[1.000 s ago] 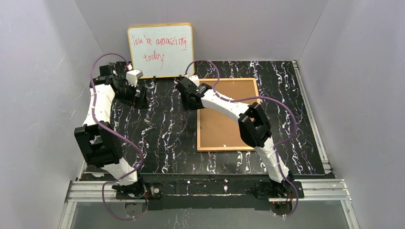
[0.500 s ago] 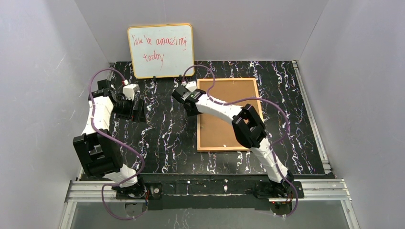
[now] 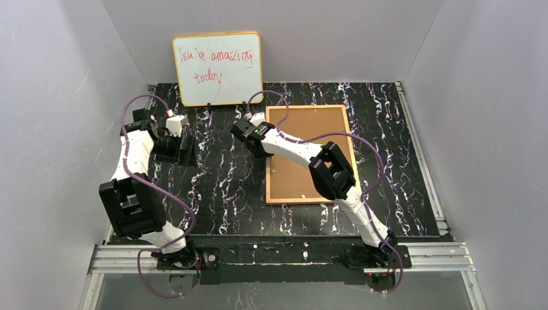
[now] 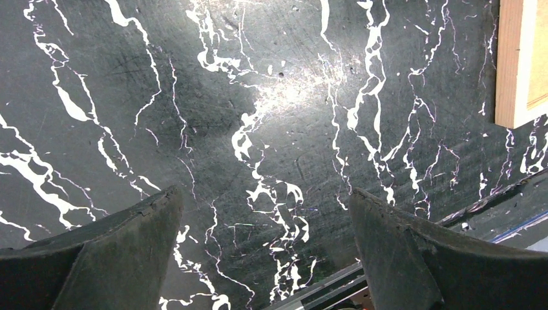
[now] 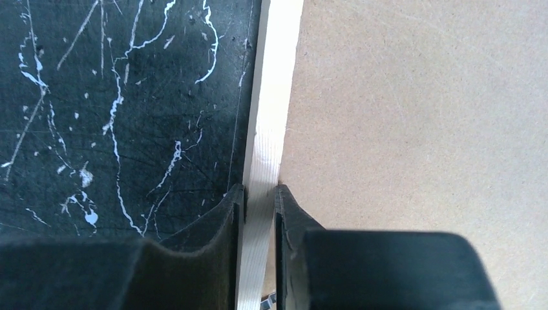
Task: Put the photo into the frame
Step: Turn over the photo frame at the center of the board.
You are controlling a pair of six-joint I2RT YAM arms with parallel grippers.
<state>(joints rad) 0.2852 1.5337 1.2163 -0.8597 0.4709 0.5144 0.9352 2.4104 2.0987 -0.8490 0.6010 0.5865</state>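
The frame (image 3: 304, 184) lies back-up on the black marble table, right of centre, its brown fibreboard back (image 5: 420, 116) facing up. My right gripper (image 3: 260, 152) is at the far part of the frame's left side. In the right wrist view its jaws (image 5: 260, 190) are shut on the pale wooden rail (image 5: 274, 97), one finger outside on the table, the other on the fibreboard side. My left gripper (image 3: 187, 150) hovers open over bare table at the left, with nothing between its fingers (image 4: 262, 194). The photo is out of view.
A yellow-rimmed whiteboard (image 3: 218, 68) with red handwriting leans against the back wall. Grey walls close in the table on three sides. A corner of the frame (image 4: 517, 64) shows at the right edge of the left wrist view.
The right gripper's jaws have closed onto the frame's left rail. The left arm drew back from the whiteboard towards the near side, then stayed still.
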